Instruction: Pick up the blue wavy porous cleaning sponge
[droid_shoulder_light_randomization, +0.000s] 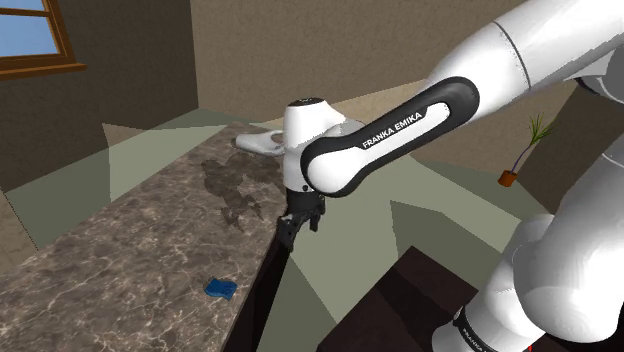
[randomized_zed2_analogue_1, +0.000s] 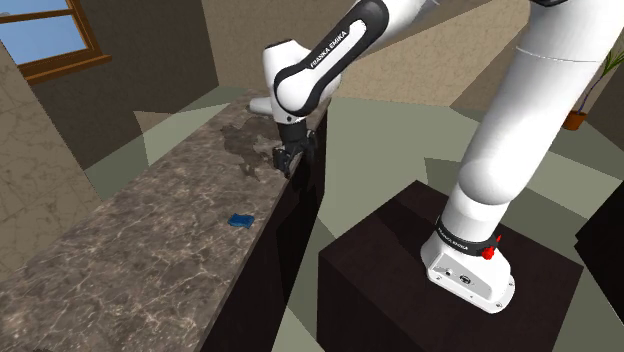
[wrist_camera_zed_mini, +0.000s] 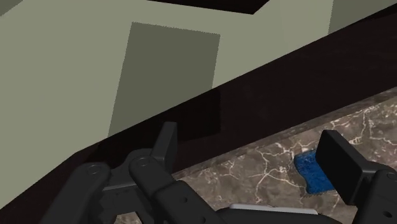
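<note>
A small blue sponge (droid_shoulder_light_randomization: 220, 289) lies flat on the brown marbled countertop (droid_shoulder_light_randomization: 120, 250), close to its front edge. In the second exterior view the sponge (randomized_zed2_analogue_1: 239, 220) lies below and left of my black gripper (randomized_zed2_analogue_1: 287, 160). The gripper (droid_shoulder_light_randomization: 293, 228) hangs over the counter's edge, up and to the right of the sponge in the shoulder view, well apart from it. Seen from the wrist, the gripper (wrist_camera_zed_mini: 254, 159) is open, its fingers (wrist_camera_zed_mini: 340, 162) spread with nothing between them. One finger partly covers the sponge (wrist_camera_zed_mini: 312, 172), which lies beyond it on the countertop (wrist_camera_zed_mini: 267, 165).
A white object (droid_shoulder_light_randomization: 255, 142) sits at the counter's far end, partly behind the arm. The counter's dark front drops to the floor beside the dark stand (randomized_zed2_analogue_1: 400, 260). A potted plant (droid_shoulder_light_randomization: 515, 165) stands on the floor far off, and a window (droid_shoulder_light_randomization: 30, 40) is in the wall.
</note>
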